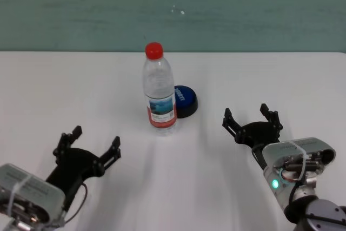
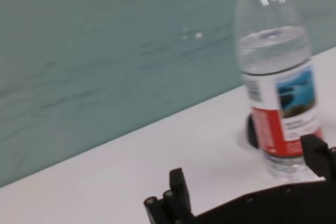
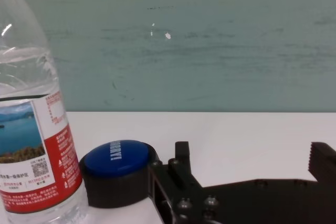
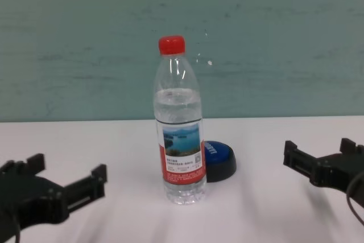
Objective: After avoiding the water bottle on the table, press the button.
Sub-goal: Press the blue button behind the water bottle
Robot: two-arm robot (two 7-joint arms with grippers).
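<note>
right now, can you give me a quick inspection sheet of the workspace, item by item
surface: plain white tabletop, flat, no spills seen
water bottle: tall clear plastic water bottle with red screw cap and lake-photo label, upright near the table's middle
button: low round blue-topped button on a black base, just behind the bottle toward the robot's right, partly hidden by it in the chest view
clutter: nothing seen
left gripper: open, empty, low over the near left of the table
right gripper: open, empty, to the right of the button, apart from it
cables: thin wire at the left wrist, clear of the things
surroundings: scuffed teal wall behind the table
</note>
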